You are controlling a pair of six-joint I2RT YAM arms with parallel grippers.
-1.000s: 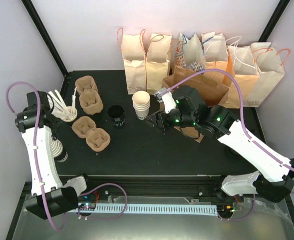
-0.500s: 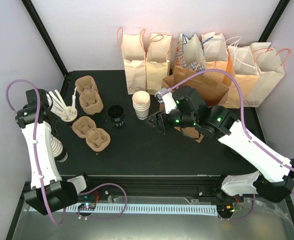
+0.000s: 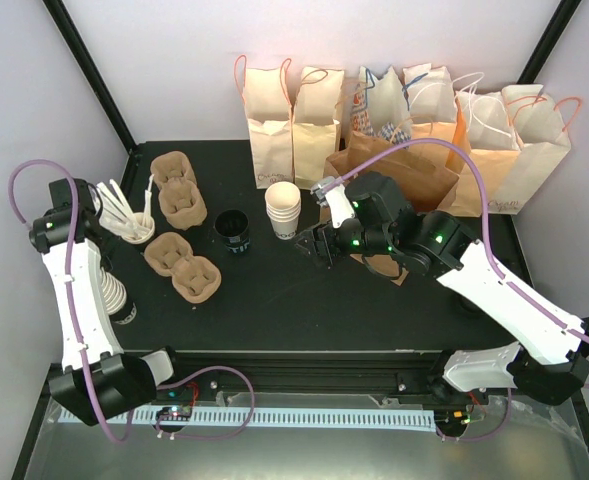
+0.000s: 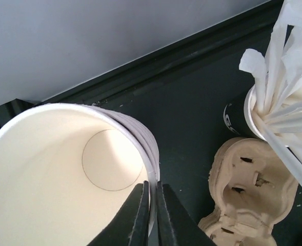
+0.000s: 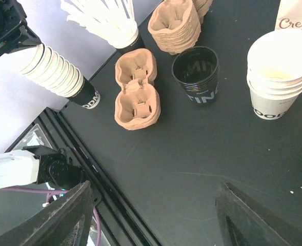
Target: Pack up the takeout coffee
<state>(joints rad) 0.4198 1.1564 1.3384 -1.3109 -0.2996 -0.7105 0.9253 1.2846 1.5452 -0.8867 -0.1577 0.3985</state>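
Observation:
The takeout coffee is out of view in every frame. My left gripper (image 4: 151, 190) is shut on the rim of the top white cup (image 4: 58, 174), one finger inside the cup and one outside. That cup crowns a tall stack of white cups (image 3: 111, 291) at the table's left edge, which also shows in the right wrist view (image 5: 52, 72). My right gripper (image 5: 156, 205) hangs open over bare table near the middle, in front of a short stack of white cups (image 3: 284, 208), with nothing between its fingers.
Paper bags (image 3: 274, 120) stand in a row along the back, and a brown bag (image 3: 404, 170) lies under the right arm. Cardboard cup carriers (image 3: 186, 268), a black cup stack (image 3: 233, 230) and a cup of white utensils (image 3: 129, 218) fill the left half.
My left gripper has closed on the rim of the top cup, and its arm has shifted slightly. The right arm has not moved.

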